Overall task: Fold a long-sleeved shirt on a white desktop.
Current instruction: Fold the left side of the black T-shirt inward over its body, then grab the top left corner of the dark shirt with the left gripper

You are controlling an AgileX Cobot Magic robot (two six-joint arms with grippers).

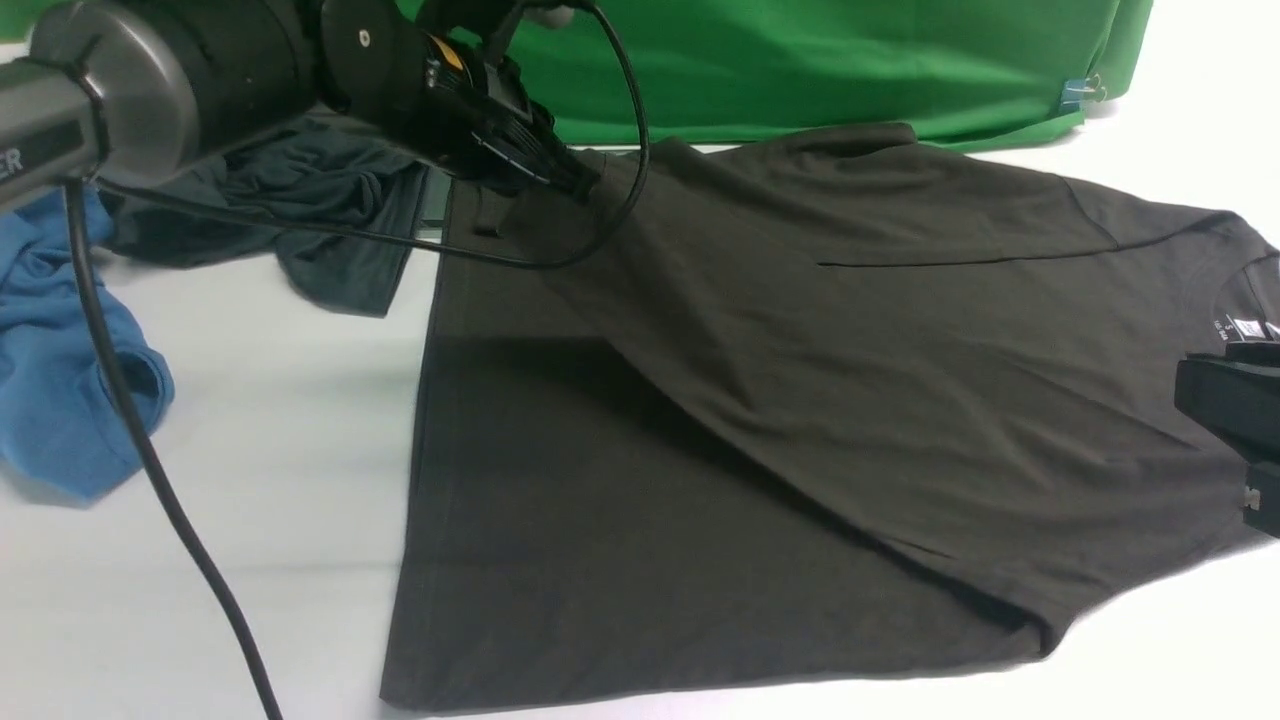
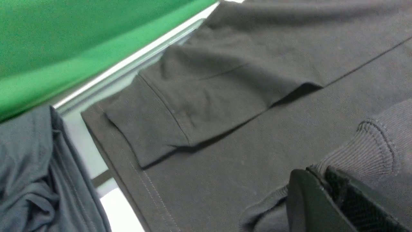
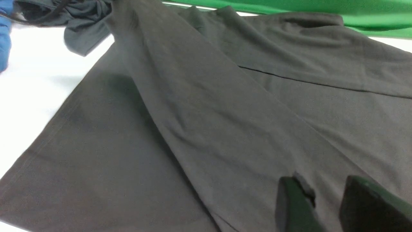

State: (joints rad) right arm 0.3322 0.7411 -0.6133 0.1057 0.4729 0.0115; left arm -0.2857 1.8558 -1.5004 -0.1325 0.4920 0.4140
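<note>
Teal-grey garment lies beside the long-sleeved shirt, blue garment farther left.

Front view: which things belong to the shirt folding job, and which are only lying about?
Job: long-sleeved shirt; white desktop; left end effector, gripping the shirt.
Lying about: teal-grey garment; blue garment; green backdrop.

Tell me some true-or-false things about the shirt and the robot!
1. The left pincer grips a cuff of the shirt. True.
2. The shirt is red. False: it is dark brown-grey.
3. A blue garment lies on the desk, left of the shirt. True.
4. The backdrop is yellow. False: it is green.
</note>
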